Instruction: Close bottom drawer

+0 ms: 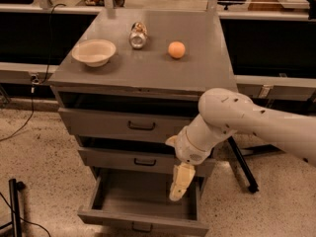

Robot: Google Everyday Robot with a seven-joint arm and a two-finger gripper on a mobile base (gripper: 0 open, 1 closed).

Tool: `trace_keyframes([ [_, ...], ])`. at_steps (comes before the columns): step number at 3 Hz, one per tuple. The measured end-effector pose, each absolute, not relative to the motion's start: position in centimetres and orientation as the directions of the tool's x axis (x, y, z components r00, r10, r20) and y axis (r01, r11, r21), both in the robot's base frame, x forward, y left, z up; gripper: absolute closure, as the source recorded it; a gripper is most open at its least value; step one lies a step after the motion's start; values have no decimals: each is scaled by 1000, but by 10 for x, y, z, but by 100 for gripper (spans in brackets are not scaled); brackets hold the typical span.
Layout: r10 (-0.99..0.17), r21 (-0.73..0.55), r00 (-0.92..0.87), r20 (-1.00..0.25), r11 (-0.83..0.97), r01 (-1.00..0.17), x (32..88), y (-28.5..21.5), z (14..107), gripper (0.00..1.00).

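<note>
Three drawers on this grey metal cabinet, and we see all of them sitting at least a bit ajar. The white arm reaches in from the right across the front. The bottom drawer is pulled way out at floor level. The gripper hangs pointing down over its right side, fingers wide open, holding nothing. Up top we've got a white bowl, a tipped-over can and an orange.
</note>
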State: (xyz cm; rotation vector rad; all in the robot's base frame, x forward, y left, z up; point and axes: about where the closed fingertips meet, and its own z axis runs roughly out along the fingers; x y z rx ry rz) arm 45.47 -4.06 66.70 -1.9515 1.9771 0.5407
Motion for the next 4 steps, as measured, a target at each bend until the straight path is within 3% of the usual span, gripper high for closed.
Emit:
trace_keyframes([
  [1, -860, 94, -33, -510, -18, -995, 435, -18, 612, 0],
  [2, -835, 50, -20, -550, -9, -999, 422, -4, 561, 0],
  [3, -815, -21, -11, -579, 28, -999, 441, 5, 560, 0],
  [4, -805, -10, -7, -593, 16, -1000, 441, 10, 551, 0],
])
